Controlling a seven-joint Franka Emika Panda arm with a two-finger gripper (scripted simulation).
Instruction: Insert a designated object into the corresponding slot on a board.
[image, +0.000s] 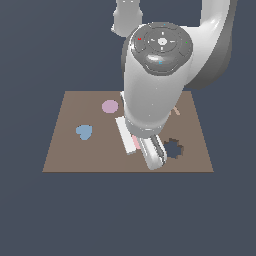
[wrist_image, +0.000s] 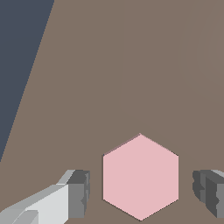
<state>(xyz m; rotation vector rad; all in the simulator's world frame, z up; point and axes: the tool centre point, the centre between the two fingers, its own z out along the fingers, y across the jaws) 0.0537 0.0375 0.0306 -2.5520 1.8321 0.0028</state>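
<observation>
Wrist view: gripper (wrist_image: 141, 188) open, fingers (wrist_image: 78, 192) standing clear at 9 and 3 o'clock of the pink hexagonal piece (wrist_image: 140, 177), touching neither side. Piece lies flat on the board (wrist_image: 131, 65), centred between the jaws. Judged thin, rigid and light; best taken across opposite flat edges. Beyond, in the exterior view, a gear-shaped hole (image: 174, 148); the hexagonal slot is not visible.

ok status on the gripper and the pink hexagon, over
Gripper open, fingers either side of pink hexagon, not touching. Hexagon flat on board. Nothing between them.
</observation>
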